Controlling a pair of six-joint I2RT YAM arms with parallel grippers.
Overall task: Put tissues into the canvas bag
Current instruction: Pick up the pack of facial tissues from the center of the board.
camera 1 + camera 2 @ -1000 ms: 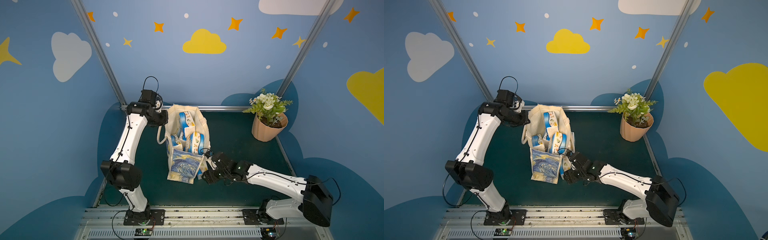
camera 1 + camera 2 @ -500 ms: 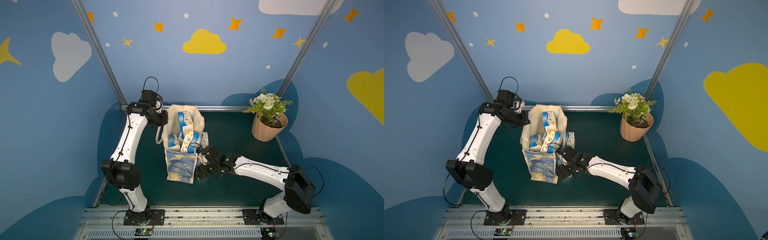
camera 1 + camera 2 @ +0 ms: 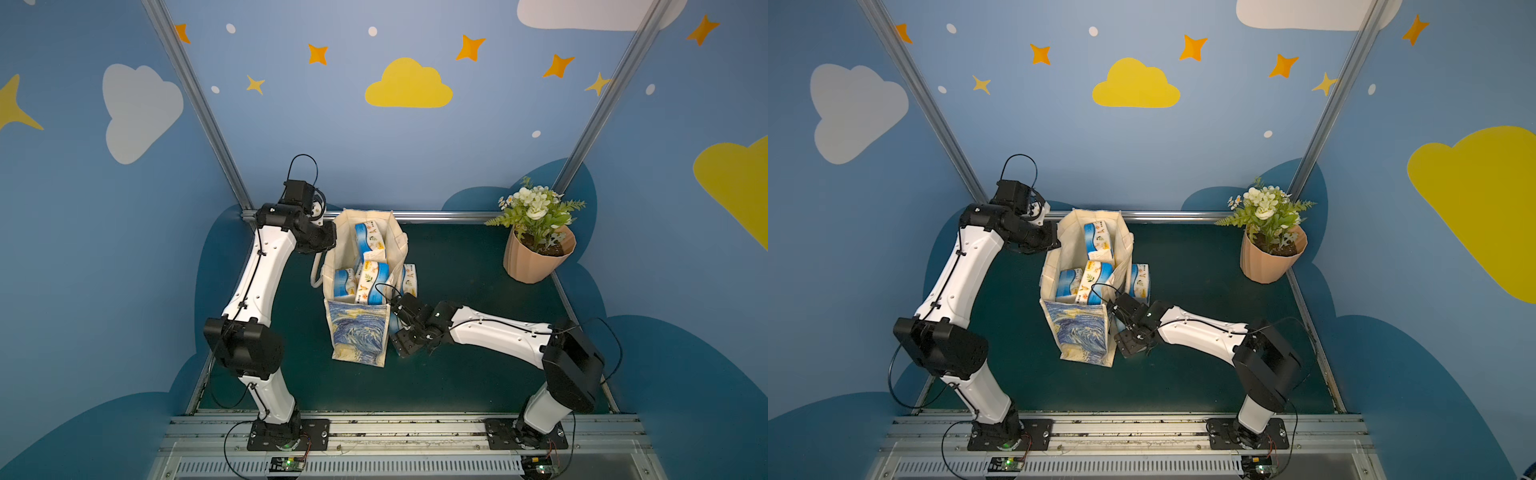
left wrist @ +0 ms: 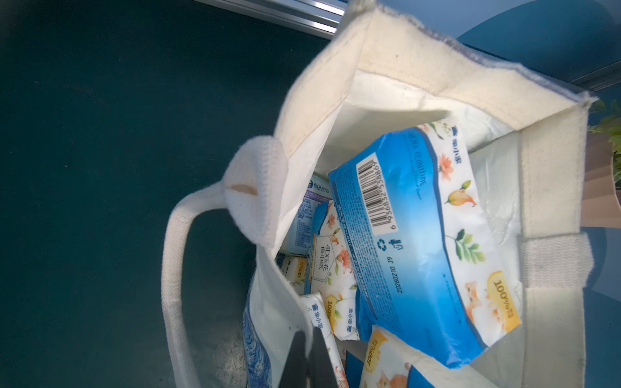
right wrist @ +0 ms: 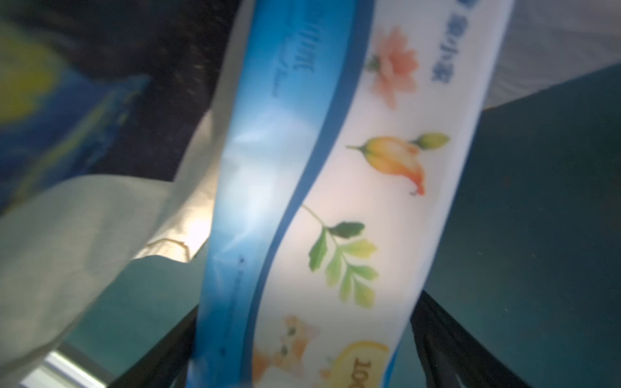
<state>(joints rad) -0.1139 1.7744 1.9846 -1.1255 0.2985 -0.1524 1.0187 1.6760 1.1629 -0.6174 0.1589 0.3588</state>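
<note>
The canvas bag [image 3: 357,332] [image 3: 1079,332] stands upright at the middle, mouth open. Several tissues [image 3: 374,278] [image 3: 1096,241] lie inside it, white-and-blue packs [image 4: 413,235] and one pale blue pack [image 4: 307,215]. Another pack [image 3: 409,277] [image 3: 1140,280] stands on the table against the bag's right side. My left gripper [image 4: 307,336] [image 3: 328,245] is shut on the bag's left wall at the rim [image 4: 420,67]. Low beside the bag's right front corner, my right gripper [image 5: 311,299] [image 3: 405,340] is closed on a tissue pack [image 5: 336,201], a finger on each side.
A ribbed peach flowerpot [image 3: 538,257] [image 3: 1273,257] with white flowers stands at the back right corner. A metal rail [image 3: 436,215] runs along the back edge. The bag's loose handle [image 4: 174,262] hangs over the dark green table [image 3: 457,374].
My right gripper has shifted slightly left, closer to the bag's side, and its elbow has swung inward. The bag's mouth has stayed about as wide. The left arm has stayed put.
</note>
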